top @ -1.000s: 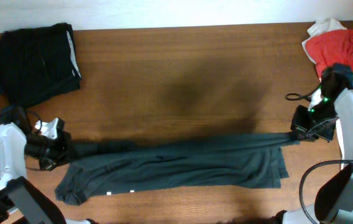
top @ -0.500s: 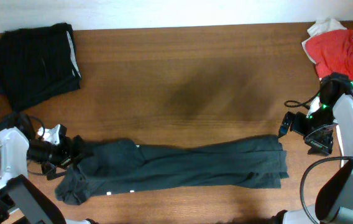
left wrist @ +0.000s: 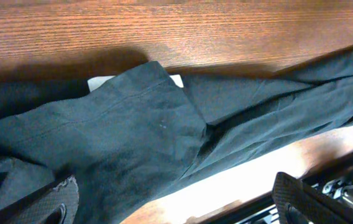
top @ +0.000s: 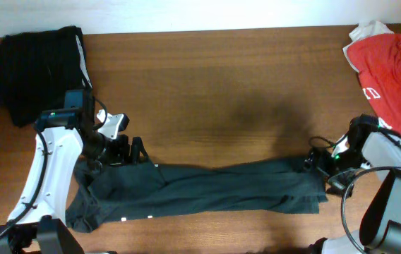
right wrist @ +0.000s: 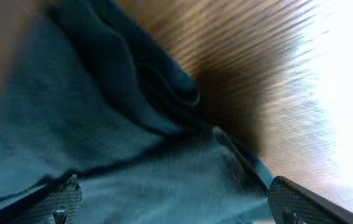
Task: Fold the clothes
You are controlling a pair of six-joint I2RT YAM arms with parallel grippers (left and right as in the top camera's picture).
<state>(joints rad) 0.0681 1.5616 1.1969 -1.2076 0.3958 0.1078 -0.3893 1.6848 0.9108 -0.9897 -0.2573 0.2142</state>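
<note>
The clothes in play are a dark grey-green T-shirt [top: 222, 187], lying as a long crumpled strip along the table's front. My left gripper [top: 135, 151] hovers open over the strip's left part. In the left wrist view the shirt [left wrist: 133, 137] fills the space below the gripper [left wrist: 176, 208], and nothing is between its fingers [left wrist: 55, 202]. My right gripper [top: 315, 162] stands open at the strip's right end. In the right wrist view the cloth [right wrist: 102, 124] lies under the gripper [right wrist: 176, 202], whose fingers [right wrist: 294, 199] are spread wide and grip nothing.
A pile of black folded clothes [top: 42, 67] sits at the back left corner of the wooden table [top: 222, 85]. A red garment with white print [top: 391, 63] lies at the back right, close behind my right arm.
Both grippers have opened and let go of the shirt, whose stretched upper edge has dropped onto the table. The left arm moved right and back over the shirt; the right moved forward and left.
</note>
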